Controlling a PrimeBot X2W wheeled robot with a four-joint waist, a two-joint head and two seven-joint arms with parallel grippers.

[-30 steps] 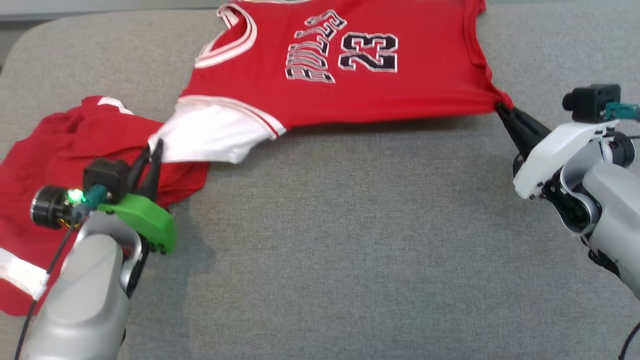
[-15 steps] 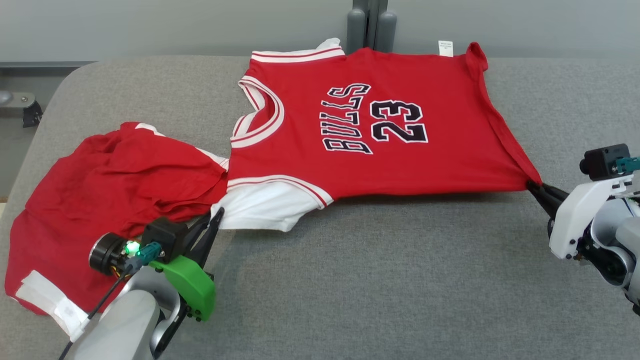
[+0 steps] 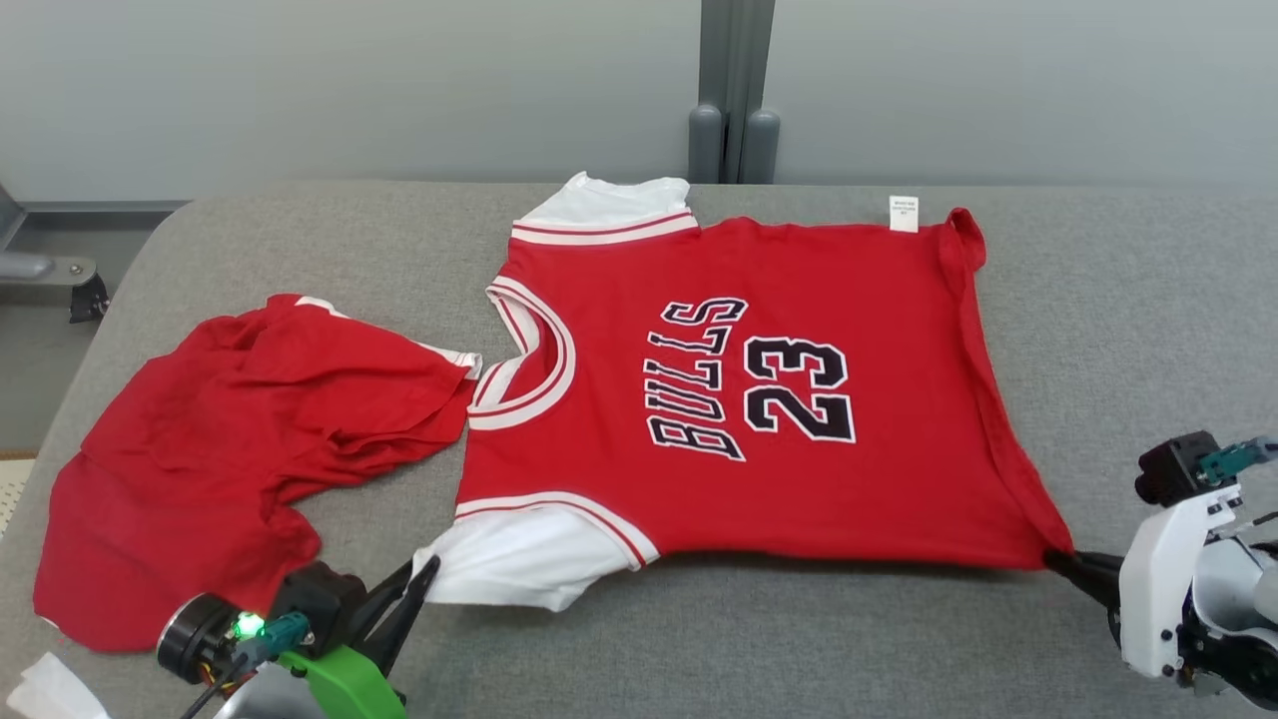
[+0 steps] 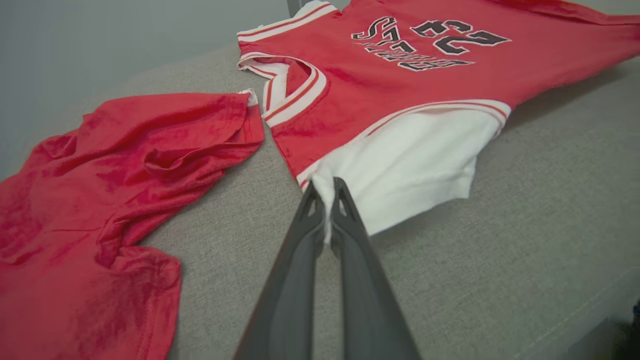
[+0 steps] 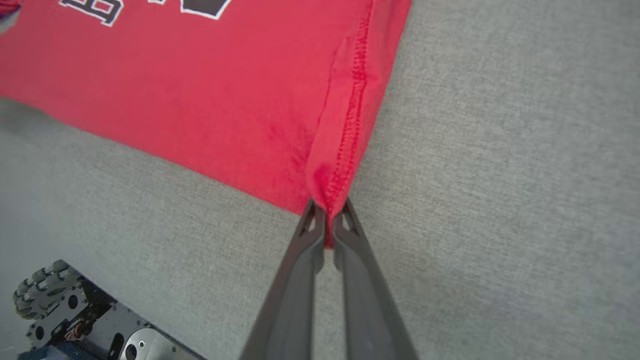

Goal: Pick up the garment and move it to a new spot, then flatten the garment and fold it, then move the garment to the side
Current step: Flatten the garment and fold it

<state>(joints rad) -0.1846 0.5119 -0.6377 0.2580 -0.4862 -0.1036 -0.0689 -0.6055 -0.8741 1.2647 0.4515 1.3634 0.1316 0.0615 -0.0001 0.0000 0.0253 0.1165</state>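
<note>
The garment (image 3: 779, 399) is a red jersey with white sleeves and "BULLS 23" on it, spread across the grey padded table (image 3: 799, 639). My left gripper (image 3: 424, 571) at the lower left is shut on the edge of its near white sleeve (image 4: 410, 165); in the left wrist view the gripper (image 4: 326, 187) pinches that white cloth. At the lower right my right gripper (image 3: 1053, 559) is shut on the jersey's near hem corner, and in the right wrist view the gripper (image 5: 327, 210) holds the red stitched hem (image 5: 350, 115) between its tips.
A second red garment (image 3: 230, 449) lies crumpled on the table's left part, close to the jersey's collar. A grey wall with a vertical post (image 3: 734, 90) stands behind the table. The robot's wheeled base (image 5: 75, 320) shows below the table edge.
The head camera has tilted up, so the whole picture shifted down and the wall came into view. Both grippers keep their hold; the jersey looks flatter and stretched toward me.
</note>
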